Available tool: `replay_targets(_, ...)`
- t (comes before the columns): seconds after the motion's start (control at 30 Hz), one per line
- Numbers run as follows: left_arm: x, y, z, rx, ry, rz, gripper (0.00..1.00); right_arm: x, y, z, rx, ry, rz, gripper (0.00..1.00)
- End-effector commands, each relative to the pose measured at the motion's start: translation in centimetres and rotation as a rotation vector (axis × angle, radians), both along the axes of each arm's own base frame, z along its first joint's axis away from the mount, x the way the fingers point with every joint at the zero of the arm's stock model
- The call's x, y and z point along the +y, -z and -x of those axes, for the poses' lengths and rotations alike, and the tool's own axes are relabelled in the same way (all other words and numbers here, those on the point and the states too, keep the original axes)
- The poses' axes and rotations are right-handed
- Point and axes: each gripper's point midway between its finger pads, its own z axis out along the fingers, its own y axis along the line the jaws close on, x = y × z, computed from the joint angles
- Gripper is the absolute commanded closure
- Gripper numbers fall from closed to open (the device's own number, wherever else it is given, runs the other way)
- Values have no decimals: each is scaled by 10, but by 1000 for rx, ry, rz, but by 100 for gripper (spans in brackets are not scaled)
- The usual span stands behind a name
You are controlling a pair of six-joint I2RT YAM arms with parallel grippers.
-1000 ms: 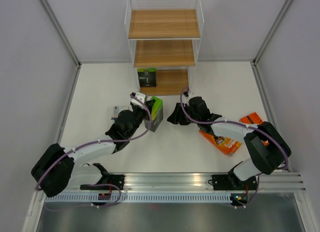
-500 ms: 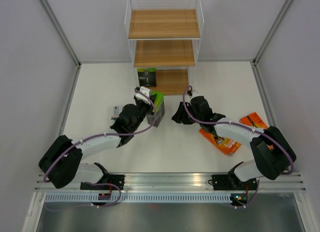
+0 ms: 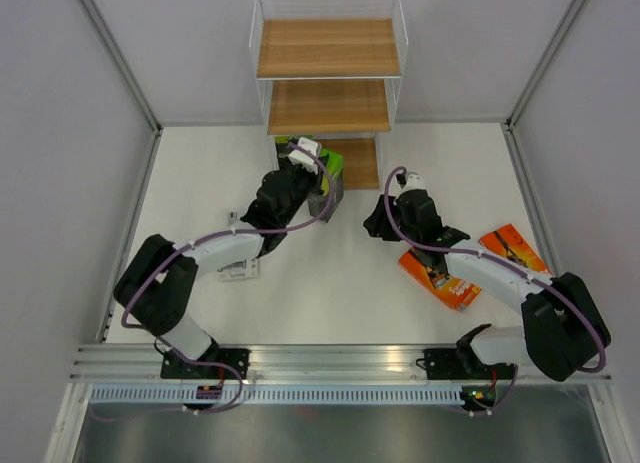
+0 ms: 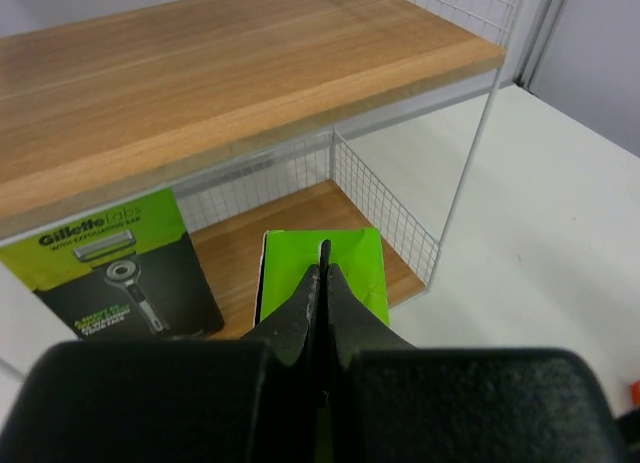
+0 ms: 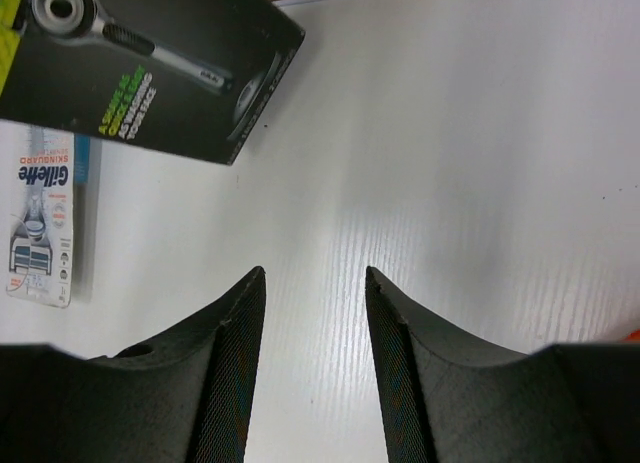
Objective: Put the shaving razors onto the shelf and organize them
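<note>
My left gripper (image 3: 320, 175) is shut on a black razor pack with a lime-green end (image 3: 331, 173), holding it upright in front of the shelf's (image 3: 328, 48) bottom tier. In the left wrist view the fingers pinch the green end (image 4: 350, 268), and a second black-and-green pack (image 4: 120, 278) stands on the bottom board. My right gripper (image 3: 379, 223) is open over bare table with nothing between its fingers (image 5: 238, 313). Two orange packs (image 3: 440, 278) (image 3: 512, 245) lie to the right. A small, mostly white blister pack (image 3: 238, 269) lies under my left arm.
The right wrist view shows a black pack's face (image 5: 150, 68) at top left and the blister pack (image 5: 40, 218) flat on the table. The shelf's white wire side (image 4: 385, 208) borders the bottom tier. Grey walls enclose the white table (image 3: 330, 293).
My left gripper closed on the black-and-green pack and carried it from mid-table up to the shelf's bottom tier. The left arm moved up toward the shelf, uncovering the blister pack.
</note>
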Motion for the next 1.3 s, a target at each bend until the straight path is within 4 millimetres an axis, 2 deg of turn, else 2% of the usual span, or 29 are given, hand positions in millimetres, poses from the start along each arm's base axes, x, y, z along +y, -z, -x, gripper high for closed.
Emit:
replay_targets(0.0, -9, -65, -20, -187, 9, 83, 98, -2, 5, -4, -9, 0, 8, 49)
replay_targets(0.23, -24, -65, -52, -216, 4, 71, 98, 1, 5, -17, -23, -12, 11, 50)
replay_targets(0.27, -26, -72, -56, -232, 3, 78, 98, 1, 4, -19, -23, -12, 12, 50)
replay_targets(0.33, -31, -64, -63, -229, 7, 68, 98, 5, 2, -20, -25, -34, 2, 50)
replay_targets(0.37, -33, -72, -66, -243, 8, 80, 98, 5, 2, -20, -23, -36, 0, 50)
replay_targets(0.4, -36, -65, -70, -234, 13, 72, 98, 5, 1, -22, -28, -34, -3, 50)
replay_targets(0.43, -38, -72, -73, -249, 12, 79, 98, 5, 2, -23, -26, -34, -7, 50)
replay_targets(0.67, -53, -59, -90, -247, 29, 48, 98, 6, 3, -26, -20, -31, -33, 50)
replay_targets(0.97, -62, -31, -98, -206, 53, 18, 98, 8, 3, -28, -14, -37, -47, 51)
replay_targets(1.1, -66, -33, -95, -192, 78, 21, 95, 6, 6, -32, -19, -20, -41, 50)
replay_targets(1.27, -67, -39, -90, -187, 102, 14, 83, 12, 10, -36, -12, -29, -62, 51)
